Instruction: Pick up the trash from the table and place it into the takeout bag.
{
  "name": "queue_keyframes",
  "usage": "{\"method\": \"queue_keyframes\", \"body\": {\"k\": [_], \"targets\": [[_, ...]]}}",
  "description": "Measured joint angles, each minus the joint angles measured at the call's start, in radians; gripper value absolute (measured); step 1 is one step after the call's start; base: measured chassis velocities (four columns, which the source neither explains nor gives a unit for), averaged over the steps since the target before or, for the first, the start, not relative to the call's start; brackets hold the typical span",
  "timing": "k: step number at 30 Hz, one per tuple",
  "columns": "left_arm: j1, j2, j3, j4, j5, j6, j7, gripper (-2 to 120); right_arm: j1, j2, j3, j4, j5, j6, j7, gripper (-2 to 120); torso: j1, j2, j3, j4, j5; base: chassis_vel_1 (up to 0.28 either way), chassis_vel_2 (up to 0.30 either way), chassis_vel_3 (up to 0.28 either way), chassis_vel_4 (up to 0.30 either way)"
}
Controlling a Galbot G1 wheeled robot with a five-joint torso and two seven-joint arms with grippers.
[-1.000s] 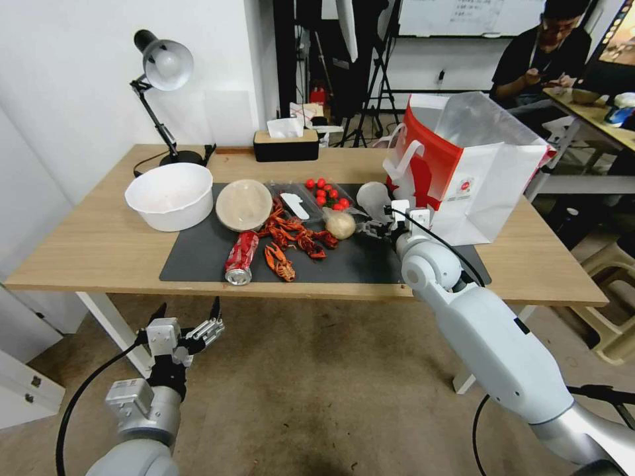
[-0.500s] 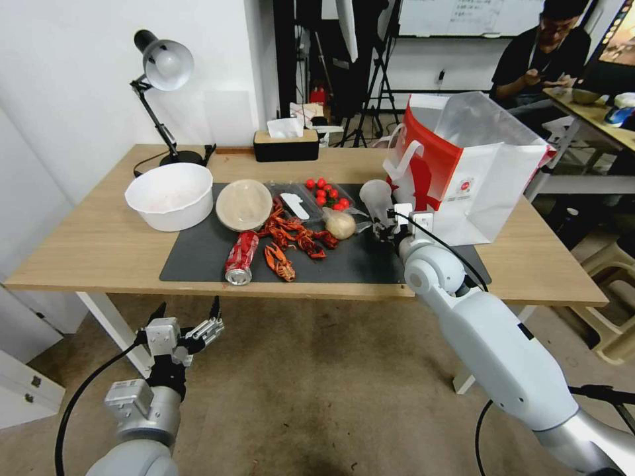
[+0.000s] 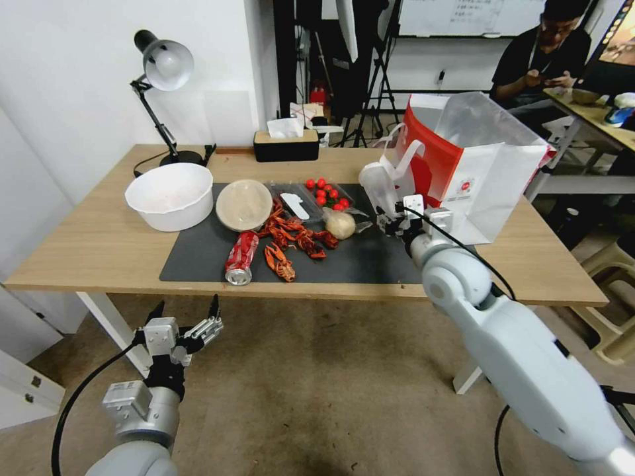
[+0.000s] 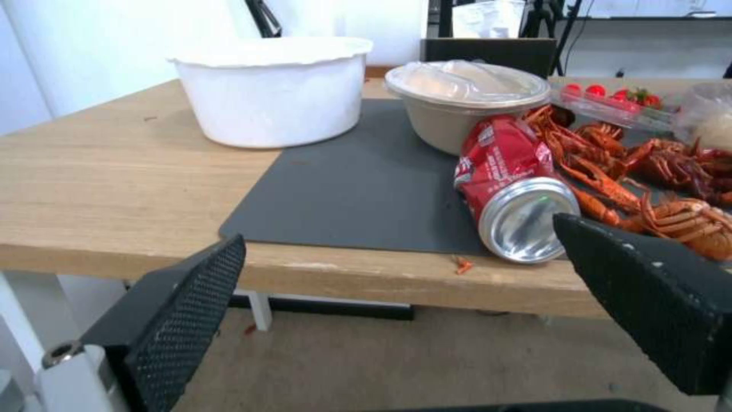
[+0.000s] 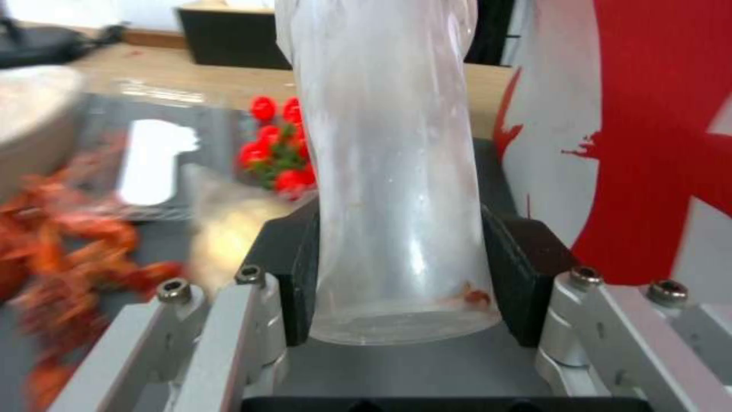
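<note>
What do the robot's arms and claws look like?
The arms are smooth, rounded white and silver tubes, each with a black cable looping beside it. The left gripper has two black pointed fingers with bumpy mesh pads. The right gripper has silver brackets with bolts and black pads.

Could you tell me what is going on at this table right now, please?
The right claw is shut on a clear plastic cup, holding it above the table beside the takeout bag. A red soda can, a beige lidded bowl and a wrapped beige ball lie on the mat. The left claw hangs open below the table edge.
</note>
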Motion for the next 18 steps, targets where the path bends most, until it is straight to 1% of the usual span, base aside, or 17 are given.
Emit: {"method": "queue_keyframes", "body": {"k": [1,5,6,8,9,12,14,16,18], "targets": [[0.0,0.0,0.0,0.0,0.0,0.0,0.0,100,0.0,0.0,0.0,0.0,0.0,0.0,0.0,44,0.0,0.0,0.0,0.0,0.0,0.0,0.0,0.0,0.0],[0.0,-0.003,0.001,-0.002,0.005,-0.001,0.0,100,-0.07,-0.048,0.07,0.101,0.065,-0.029,-0.03,42,0.0,0.0,0.0,0.0001,0.0001,0.0,0.0,0.0,0.0],[0.0,-0.003,0.001,-0.002,0.005,-0.001,0.0,100,-0.07,-0.048,0.07,0.101,0.065,-0.029,-0.03,42,0.0,0.0,0.0,0.0001,0.0001,0.0,0.0,0.0,0.0],[0.002,-0.004,0.001,-0.004,0.008,-0.002,-0.001,100,-0.097,-0.071,0.116,0.166,0.145,-0.074,-0.028,41,0.0,0.0,0.0,0.0,-0.0002,0.0,0.0,0.0,0.0],[0.002,-0.004,0.001,-0.004,0.008,-0.002,-0.001,100,-0.097,-0.071,0.116,0.166,0.145,-0.074,-0.028,41,0.0,0.0,0.0,0.0,-0.0002,0.0,0.0,0.0,0.0],[0.004,-0.005,0.001,-0.007,0.01,-0.004,-0.002,100,-0.121,-0.097,0.137,0.239,0.191,-0.092,-0.013,37,0.0,0.0,0.0,0.0002,-0.0002,0.0,0.0,0.0,0.0],[0.004,-0.006,0.001,-0.008,0.01,-0.005,-0.002,100,-0.123,-0.102,0.141,0.251,0.192,-0.092,-0.011,37,0.0,0.0,0.0,0.0002,-0.0003,0.0,0.0,0.0,0.0],[0.007,-0.007,0.001,-0.012,0.013,-0.007,-0.002,100,-0.121,-0.115,0.151,0.285,0.214,-0.093,0.008,32,0.0,0.0,0.0,0.0002,-0.0001,0.0,0.0,0.0,0.0],[0.008,-0.007,0.001,-0.014,0.014,-0.008,-0.002,100,-0.117,-0.121,0.154,0.295,0.218,-0.092,0.011,30,0.0,0.0,0.0,0.0002,-0.0001,0.0,0.0,0.0,0.0]]}}
